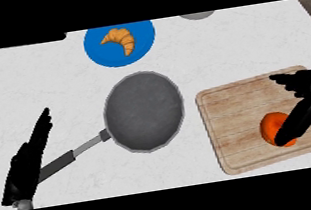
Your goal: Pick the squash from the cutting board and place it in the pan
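On a pale speckled counter (239,44), seen from steeply above, a wooden cutting board (242,114) lies at the right, reaching close to the near edge. Left of it, just apart from the board, sits a round grey pan (144,109) with nothing in it; its handle (69,158) runs down and to the left. Farther back, near the counter's far edge, a blue plate (102,52) holds a golden croissant (120,40). A grey rounded thing at the far edge is cut off and cannot be told. At the lower left, the left hand (27,164) rests with straight fingers pointing up and slightly right, lying over the end of the pan's handle and holding nothing. At the right, the right hand (308,97) comes in over the board, its fingers stretched out to the left above the squash (272,127) and its thumb reaching over it. That squash, orange and rounded, sits on the board's near right part, partly hidden behind one dark finger. Whether the fingers already press on it cannot be told.
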`<state>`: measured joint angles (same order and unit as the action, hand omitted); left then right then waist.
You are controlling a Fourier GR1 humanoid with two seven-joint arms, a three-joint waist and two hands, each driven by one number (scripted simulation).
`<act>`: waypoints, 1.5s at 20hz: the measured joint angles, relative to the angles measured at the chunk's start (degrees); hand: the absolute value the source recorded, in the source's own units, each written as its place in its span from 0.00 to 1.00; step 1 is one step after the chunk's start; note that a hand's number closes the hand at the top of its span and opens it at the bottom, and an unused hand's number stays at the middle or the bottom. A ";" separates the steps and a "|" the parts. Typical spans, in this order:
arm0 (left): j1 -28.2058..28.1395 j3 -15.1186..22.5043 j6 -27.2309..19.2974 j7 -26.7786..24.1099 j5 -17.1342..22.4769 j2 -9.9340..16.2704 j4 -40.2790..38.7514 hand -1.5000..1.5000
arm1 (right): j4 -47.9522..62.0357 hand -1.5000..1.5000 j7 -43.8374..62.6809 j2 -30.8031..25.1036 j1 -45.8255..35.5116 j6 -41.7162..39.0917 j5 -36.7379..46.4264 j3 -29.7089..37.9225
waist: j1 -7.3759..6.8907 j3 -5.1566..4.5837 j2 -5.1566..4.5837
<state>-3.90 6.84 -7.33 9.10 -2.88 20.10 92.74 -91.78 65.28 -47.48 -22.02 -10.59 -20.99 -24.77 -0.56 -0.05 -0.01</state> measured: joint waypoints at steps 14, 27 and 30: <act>0.14 -1.38 1.08 -0.59 -1.39 -2.04 -0.91 0.50 | 3.57 0.00 -1.69 2.82 2.72 0.14 3.92 -2.94 | 0.30 0.03 0.03; -0.87 -2.54 2.44 -1.61 -3.60 -3.89 -0.89 0.50 | 7.31 1.00 -4.89 8.89 5.03 0.91 12.29 -0.02 | 0.54 -0.60 0.48; -1.34 -2.71 2.72 -1.25 -3.83 -4.25 -0.19 0.50 | 7.87 1.00 -5.24 10.11 5.41 1.11 12.81 1.76 | 0.59 -0.69 0.53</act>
<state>-5.24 4.14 -4.61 7.84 -6.70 15.85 92.55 -83.91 60.05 -37.37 -16.61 -9.48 -8.18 -23.01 0.04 -0.74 0.51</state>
